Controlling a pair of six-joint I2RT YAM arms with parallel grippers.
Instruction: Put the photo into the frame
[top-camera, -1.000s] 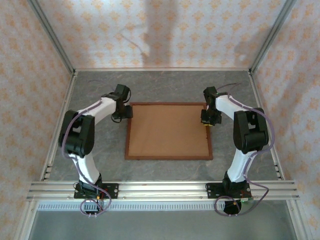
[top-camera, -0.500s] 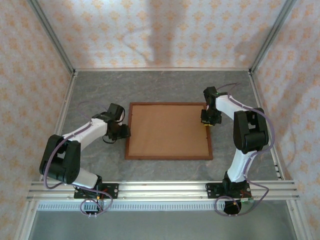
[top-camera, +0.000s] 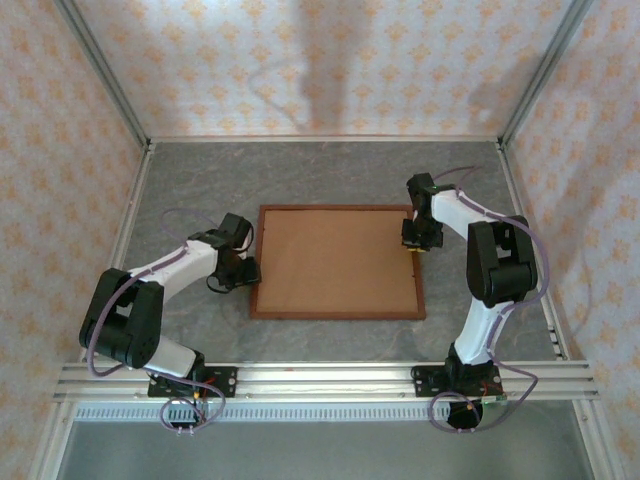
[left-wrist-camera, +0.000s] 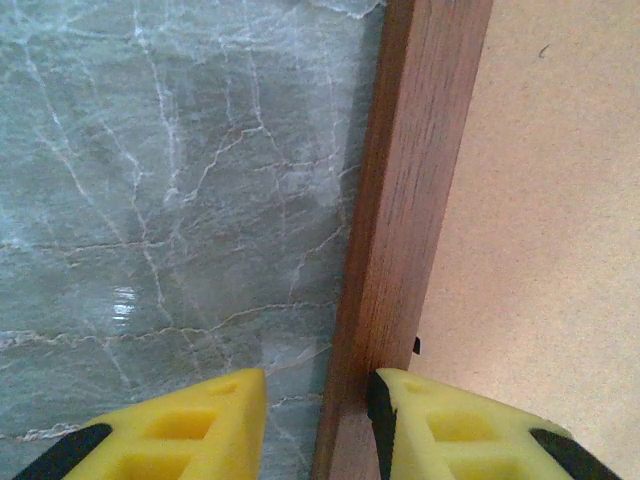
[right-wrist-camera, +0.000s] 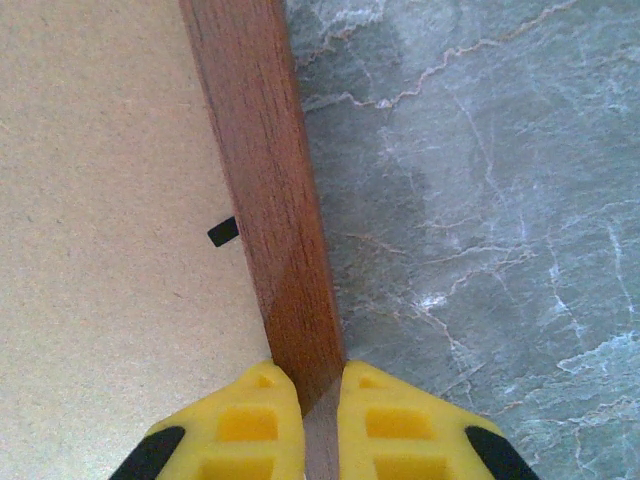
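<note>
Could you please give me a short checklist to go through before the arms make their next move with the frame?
1. Is the right pincer clamped on the frame? ok, it is closed tight on the right rail.
2. Does the left pincer straddle the left rail? ok.
3. Is the left pincer closed on that rail? not ok, its outer pad stands off the wood.
4. Does the frame lie flat on the table? ok.
5. Is the photo inside? cannot tell, the backing board covers the opening.
</note>
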